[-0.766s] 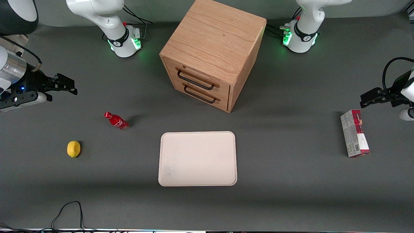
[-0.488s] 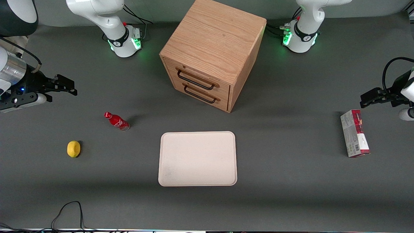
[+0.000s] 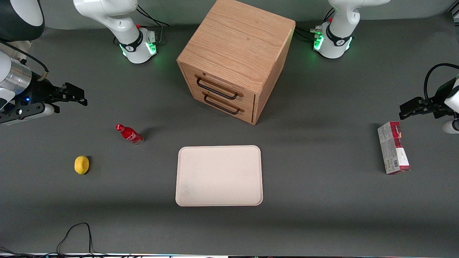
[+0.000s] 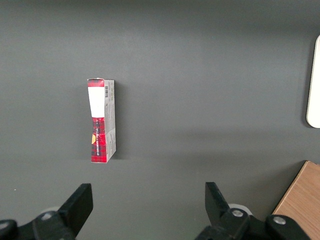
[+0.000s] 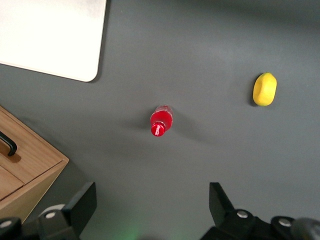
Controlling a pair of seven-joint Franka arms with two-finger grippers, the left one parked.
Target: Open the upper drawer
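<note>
The oak cabinet (image 3: pixel 236 46) stands in the middle of the table, farther from the front camera than the tray. Its upper drawer (image 3: pixel 229 87) is shut, with a thin black wire handle (image 3: pixel 216 90); the matching lower drawer (image 3: pixel 231 102) sits just beneath it. My right gripper (image 3: pixel 80 96) hangs over the table toward the working arm's end, well apart from the cabinet, open and holding nothing. In the right wrist view the open gripper (image 5: pixel 151 196) hovers over the mat, with a corner of the cabinet (image 5: pixel 30 160) showing.
A red bottle (image 3: pixel 129 134) and a yellow lemon (image 3: pixel 81 165) sit on the mat between my gripper and the front camera. A cream tray (image 3: pixel 219 175) lies in front of the drawers. A red-and-white carton (image 3: pixel 393 152) lies toward the parked arm's end.
My gripper has crept a few pixels toward the cabinet. The drawers and the loose objects have not moved.
</note>
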